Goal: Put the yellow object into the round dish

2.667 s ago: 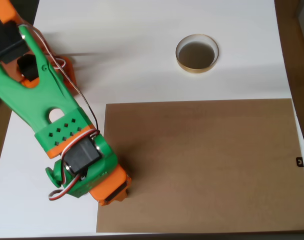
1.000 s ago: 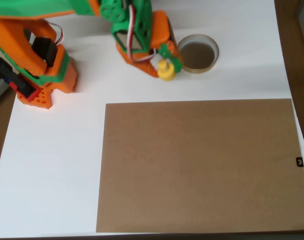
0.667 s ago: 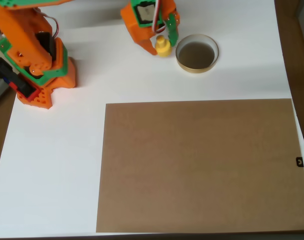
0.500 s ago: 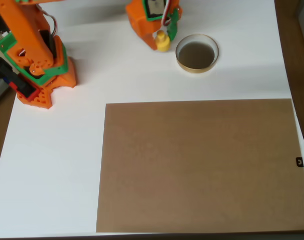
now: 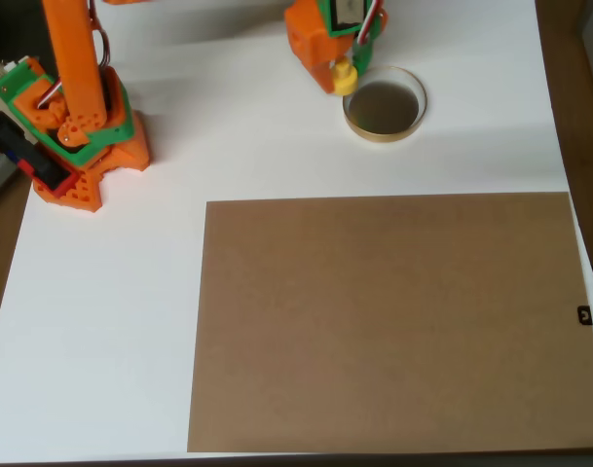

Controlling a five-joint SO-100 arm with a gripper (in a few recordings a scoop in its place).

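A flat white table top [image 5: 277,165] fills most of the overhead view. A large rectangular sheet of brown cardboard [image 5: 389,321] lies flat on it, covering the lower right part and reaching almost to the right and bottom edges. Above the sheet and apart from it, a small shallow round dish with a tan rim and dark brownish inside [image 5: 384,104] sits on the bare white surface. At the left, the arm's orange and green plastic base [image 5: 77,156] stands on the table, near its left edge.
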